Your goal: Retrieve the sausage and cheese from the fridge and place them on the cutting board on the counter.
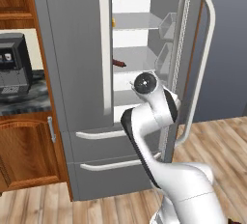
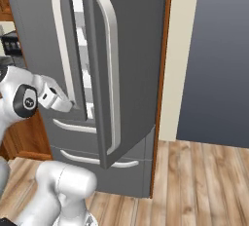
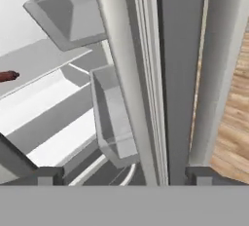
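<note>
Left base view shows the sausage lying on a middle white shelf inside the fridge, at the shelf's left end just beside the closed left door; a small yellow item, likely the cheese, sits one shelf higher, mostly hidden by that same door edge. The right door stands swung out, its inner side carrying two clear bins, and its edge lies between the arm and the shelves. In the hand view the sausage appears far to the left on its shelf, while the door's edge rises straight through the middle of the frame. The gripper has its two dark fingertips spread wide, one on either side of that door edge, clamping nothing. Right base view shows the gripper at the gap between the two doors. The counter with a dark appliance on it lies left of the fridge, above a wooden cabinet.
</note>
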Controlling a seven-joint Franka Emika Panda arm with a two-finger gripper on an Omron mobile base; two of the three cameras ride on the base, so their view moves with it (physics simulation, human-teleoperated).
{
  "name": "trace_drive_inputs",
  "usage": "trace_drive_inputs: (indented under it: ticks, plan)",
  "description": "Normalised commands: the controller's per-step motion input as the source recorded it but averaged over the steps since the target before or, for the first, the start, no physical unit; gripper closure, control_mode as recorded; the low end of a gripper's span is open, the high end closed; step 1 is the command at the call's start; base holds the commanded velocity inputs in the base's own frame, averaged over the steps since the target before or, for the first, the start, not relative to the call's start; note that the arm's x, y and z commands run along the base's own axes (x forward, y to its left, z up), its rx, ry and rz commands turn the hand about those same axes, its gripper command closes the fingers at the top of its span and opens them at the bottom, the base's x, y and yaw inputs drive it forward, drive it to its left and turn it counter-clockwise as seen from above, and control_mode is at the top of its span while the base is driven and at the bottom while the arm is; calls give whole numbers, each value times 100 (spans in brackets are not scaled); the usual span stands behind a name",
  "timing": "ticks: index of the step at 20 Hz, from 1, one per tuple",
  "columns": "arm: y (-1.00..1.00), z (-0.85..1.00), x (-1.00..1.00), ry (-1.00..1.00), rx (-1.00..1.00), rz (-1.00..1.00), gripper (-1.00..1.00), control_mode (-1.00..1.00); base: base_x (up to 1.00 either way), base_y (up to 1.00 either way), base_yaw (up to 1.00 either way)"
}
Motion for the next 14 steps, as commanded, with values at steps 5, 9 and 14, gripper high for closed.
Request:
trace_drive_inputs:
  ticks: [5, 9, 14]
  plan:
    - [11, -6, 42, 0, 59, -31, -100, -100, 0, 0, 0]
    - [0, -15, 56, -17, 46, -26, -100, -100, 0, 0, 0]
    - [1, -10, 56, -25, 18, -36, -100, -100, 0, 0, 0]
